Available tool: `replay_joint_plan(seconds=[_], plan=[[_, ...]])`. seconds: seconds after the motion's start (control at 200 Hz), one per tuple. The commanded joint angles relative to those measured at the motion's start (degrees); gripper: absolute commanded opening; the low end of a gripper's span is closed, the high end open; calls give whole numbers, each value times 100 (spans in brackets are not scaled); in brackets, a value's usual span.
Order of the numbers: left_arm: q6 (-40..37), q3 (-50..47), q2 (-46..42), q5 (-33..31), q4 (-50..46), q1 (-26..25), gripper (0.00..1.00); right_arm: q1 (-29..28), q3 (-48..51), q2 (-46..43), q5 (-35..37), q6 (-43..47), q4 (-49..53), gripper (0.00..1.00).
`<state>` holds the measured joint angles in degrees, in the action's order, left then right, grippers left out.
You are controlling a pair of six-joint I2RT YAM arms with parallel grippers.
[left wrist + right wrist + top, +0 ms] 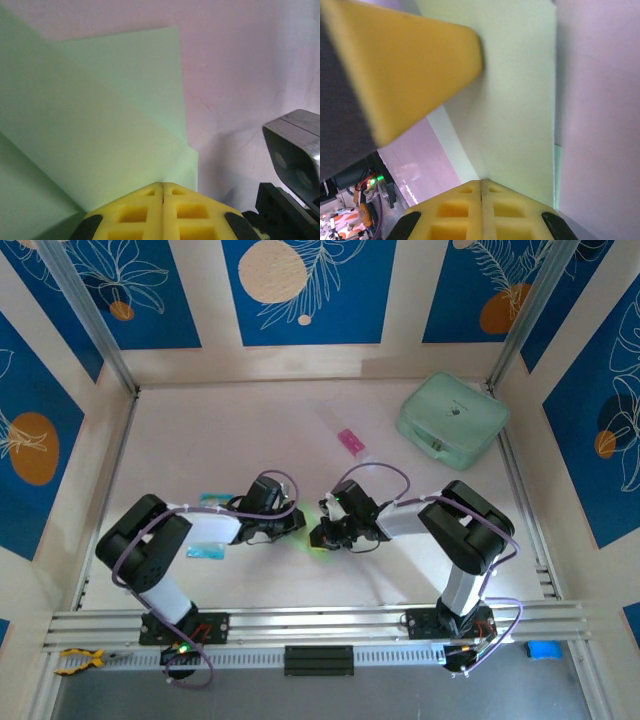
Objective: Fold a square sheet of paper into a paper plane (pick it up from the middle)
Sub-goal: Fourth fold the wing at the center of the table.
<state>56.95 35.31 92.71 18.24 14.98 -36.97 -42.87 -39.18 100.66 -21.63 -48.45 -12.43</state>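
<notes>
Seen from top ext.: square sheet of paper [316, 540] is lodged betw. left gripper [298, 524] & right gripper [322, 536], well down-left of mint-green case [452, 420]. L wrist: jaws pressed together at folded paper. R wrist: same (pinch can't be told).

The left arm [150, 540], lower left in the top view, and the right arm [465, 530], lower right, match: glossy black rounded joint housings joined by white tubular links, each trailing a looping lilac cable [118, 565]. Black base plates [185, 628] carry red wiring. Close up, the left claw [163, 184] and right claw [481, 181] are moulded yellow plastic fingers with square recesses (black pads at the outer corners). A grey metal housing [295, 150] with two round holes tops a black bracket at lower right.
</notes>
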Motion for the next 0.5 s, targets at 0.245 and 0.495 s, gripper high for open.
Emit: replay_joint_plan(seconds=[0.245, 0.495], plan=[[-187, 222, -397, -111, -501, -176, 0, -53, 287, 147, 189, -357, 487, 0], [-64, 248, 167, -265, -494, -231, 0, -81, 358, 96, 247, -472, 478, 0]])
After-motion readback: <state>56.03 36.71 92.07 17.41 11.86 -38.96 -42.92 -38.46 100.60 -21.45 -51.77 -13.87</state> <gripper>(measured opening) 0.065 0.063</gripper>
